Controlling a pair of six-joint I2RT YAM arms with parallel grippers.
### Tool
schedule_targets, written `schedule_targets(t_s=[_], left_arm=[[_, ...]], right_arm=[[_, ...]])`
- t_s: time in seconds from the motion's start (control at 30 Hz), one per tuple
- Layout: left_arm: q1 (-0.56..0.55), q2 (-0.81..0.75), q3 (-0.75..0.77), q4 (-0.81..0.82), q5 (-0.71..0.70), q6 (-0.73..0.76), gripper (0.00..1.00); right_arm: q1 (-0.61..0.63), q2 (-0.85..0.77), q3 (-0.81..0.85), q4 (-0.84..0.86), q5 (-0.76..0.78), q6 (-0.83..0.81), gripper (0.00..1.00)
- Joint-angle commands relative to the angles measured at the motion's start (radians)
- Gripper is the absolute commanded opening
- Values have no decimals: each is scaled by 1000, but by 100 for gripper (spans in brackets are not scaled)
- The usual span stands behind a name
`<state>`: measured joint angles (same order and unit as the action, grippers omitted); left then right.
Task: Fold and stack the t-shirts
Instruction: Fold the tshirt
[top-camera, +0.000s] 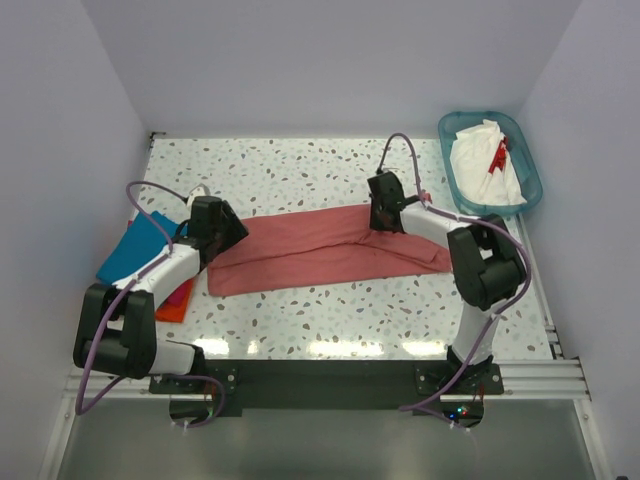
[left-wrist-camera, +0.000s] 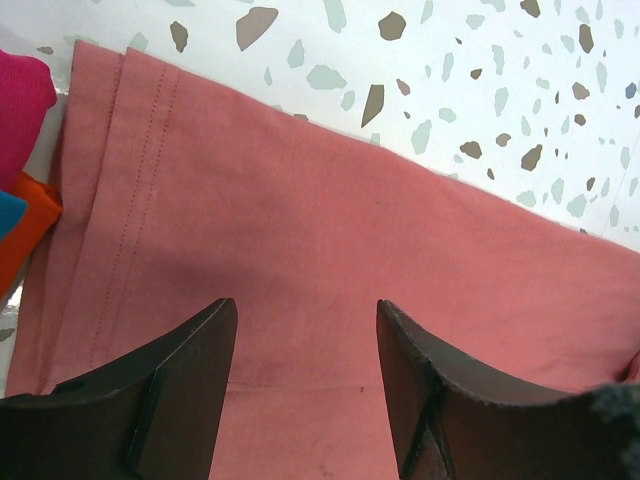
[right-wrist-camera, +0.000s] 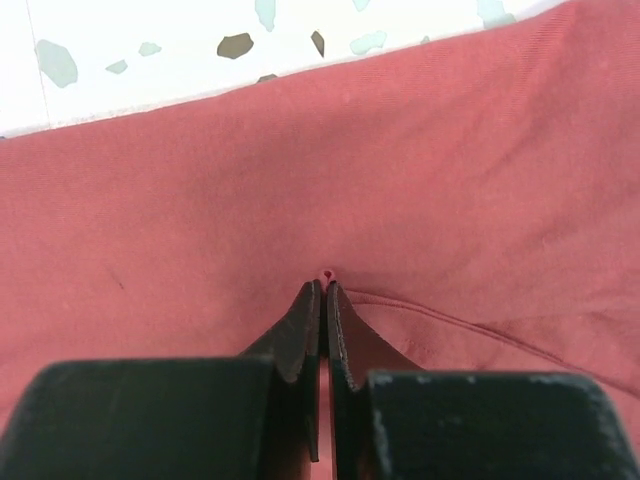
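Observation:
A long dusty salmon-red t-shirt (top-camera: 320, 250) lies folded into a band across the middle of the table. My left gripper (top-camera: 222, 232) stands open low over the shirt's left end (left-wrist-camera: 330, 200), with cloth showing between its fingers (left-wrist-camera: 306, 302). My right gripper (top-camera: 385, 215) is shut on a small pinch of the same shirt (right-wrist-camera: 300, 160) near a seam, and the cloth peeks out at its tips (right-wrist-camera: 326, 283). At the left edge lie a teal t-shirt (top-camera: 135, 250), a pink one (left-wrist-camera: 20, 95) and an orange one (top-camera: 175, 303). A white t-shirt with a red mark (top-camera: 485, 165) sits in the basket.
The teal plastic basket (top-camera: 530, 160) stands at the back right corner. The speckled tabletop (top-camera: 300, 170) runs behind and in front of the salmon shirt. White walls close in the table on three sides.

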<state>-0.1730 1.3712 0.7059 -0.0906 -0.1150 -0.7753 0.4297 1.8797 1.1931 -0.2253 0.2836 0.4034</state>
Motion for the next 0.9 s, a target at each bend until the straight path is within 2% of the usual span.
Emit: schedule_targets(t_s=[0.0, 0.27, 0.6, 0.67, 0.73, 0.87], left_arm=[[-6, 2, 21, 49, 3, 1, 63], [-6, -12, 12, 48, 0, 1, 62], [-6, -12, -2, 49, 6, 7, 62], [-6, -12, -3, 52, 8, 8, 63], [-6, -11, -5, 55, 14, 8, 63], [-6, -11, -6, 58, 23, 16, 63]], right_arm=[[10, -106, -29, 0, 39, 21, 0], [66, -283, -162, 18, 31, 83, 0], [199, -479, -438, 122, 88, 199, 0], [236, -513, -478, 156, 115, 215, 4], [247, -528, -512, 188, 118, 207, 21], [248, -554, -468, 104, 191, 170, 32]])
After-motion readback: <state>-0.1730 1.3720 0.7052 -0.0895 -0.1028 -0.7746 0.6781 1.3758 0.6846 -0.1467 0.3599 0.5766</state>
